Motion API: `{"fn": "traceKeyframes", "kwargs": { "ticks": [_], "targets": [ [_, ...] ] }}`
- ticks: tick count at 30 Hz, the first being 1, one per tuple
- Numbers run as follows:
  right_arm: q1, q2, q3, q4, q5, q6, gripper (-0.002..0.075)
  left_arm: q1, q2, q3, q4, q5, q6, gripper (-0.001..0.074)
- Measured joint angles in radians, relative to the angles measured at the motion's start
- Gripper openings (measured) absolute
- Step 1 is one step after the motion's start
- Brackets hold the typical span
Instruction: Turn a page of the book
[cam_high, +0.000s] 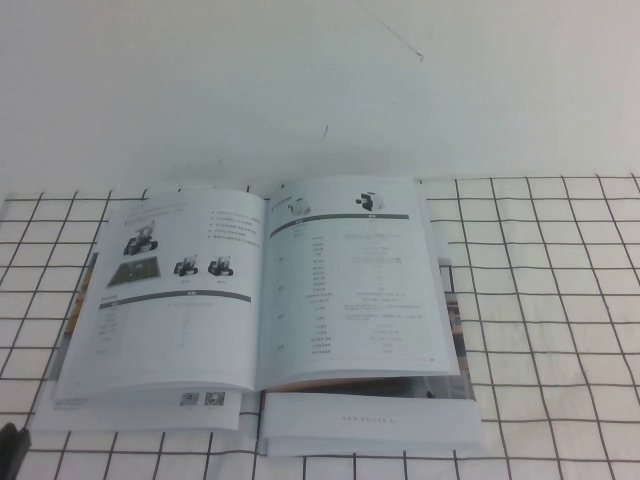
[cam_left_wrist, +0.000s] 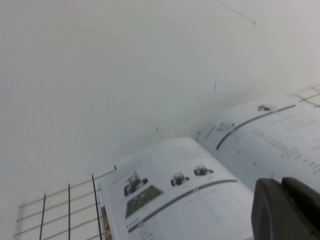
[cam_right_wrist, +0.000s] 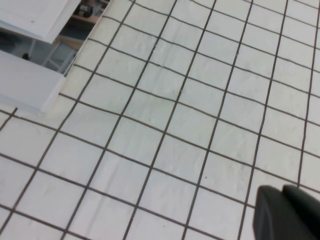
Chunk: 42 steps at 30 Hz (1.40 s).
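While the book (cam_high: 265, 290) lies open, left gripper (cam_left_wrist: 287, 210) — right gripper (cam_right_wrist: 287, 212) — hover.

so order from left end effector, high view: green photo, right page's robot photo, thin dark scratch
1. green photo, left page
2. robot photo, right page
3. dark scratch, far back
left end effector: near-left corner; right end effector over gridded cloth.
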Motion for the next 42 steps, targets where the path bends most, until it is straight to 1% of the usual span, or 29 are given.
{"fn": "traceKeyframes", "kwargs": {
  "ticks": [6, 10, 12, 13, 15, 18, 20, 21, 23, 26, 30, 33, 39, 42],
  "targets": [
    [0.000, 0.000, 0.000, 0.000, 0.002, 0.000, 0.0021, 0.018, -0.002, 0.095, 0.008, 0.020, 0.009, -0.0002],
    [0.000, 0.000, 0.000, 0.000, 0.002, 0.000, 0.0021, 0.018, -0.002, 0.157, -0.055, 0.004, 0.009, -0.0002],
    [0.000, 0.000, 0.000, 0.000, 0.002, 0.000, 0.0021, 0.018, -0.002, 0.170, -0.061, -0.006, -0.020, -0.0001],
    [0.000, 0.000, 0.000, 0.000, 0.002, 0.000, 0.0021, 0.018, -0.002, 0.170, -0.034, -0.009, -0.054, -0.0002],
    [0.000, 0.000, 0.000, 0.000, 0.002, 0.000, 0.0021, 0.018, -0.002, 0.172, 0.091, -0.006, -0.217, -0.0002],
    [0.000, 0.000, 0.000, 0.000, 0.002, 0.000, 0.0021, 0.018, -0.002, 0.172, 0.309, -0.010, -0.590, -0.0002],
    [0.000, 0.000, 0.000, 0.000, 0.002, 0.000, 0.0021, 0.018, -0.002, 0.170, 0.441, -0.030, -0.786, -0.0002],
    [0.000, 0.000, 0.000, 0.000, 0.002, 0.000, 0.0021, 0.018, -0.002, 0.170, 0.509, -0.036, -0.866, -0.0002],
    [0.000, 0.000, 0.000, 0.000, 0.002, 0.000, 0.0021, 0.018, -0.002, 0.170, 0.605, -0.043, -0.948, -0.0002],
    [0.000, 0.000, 0.000, 0.000, 0.002, 0.000, 0.0021, -0.005, -0.002, 0.170, 0.652, -0.048, -0.977, -0.0002],
    [0.000, 0.000, 0.000, 0.000, 0.002, 0.000, 0.0021, -0.089, -0.002, 0.170, 0.697, -0.048, -0.947, -0.0002],
    [0.000, 0.000, 0.000, 0.000, 0.002, 0.000, 0.0021, -0.121, -0.002, 0.170, 0.713, -0.048, -0.940, -0.0002],
    [0.000, 0.000, 0.000, 0.000, 0.002, 0.000, 0.0021, -0.121, -0.002, 0.170, 0.715, -0.048, -1.019, -0.0002],
    [0.000, 0.000, 0.000, 0.000, 0.002, 0.000, 0.0021, -0.097, -0.002, 0.170, 0.715, -0.048, -1.029, -0.0002]
  ]
}}
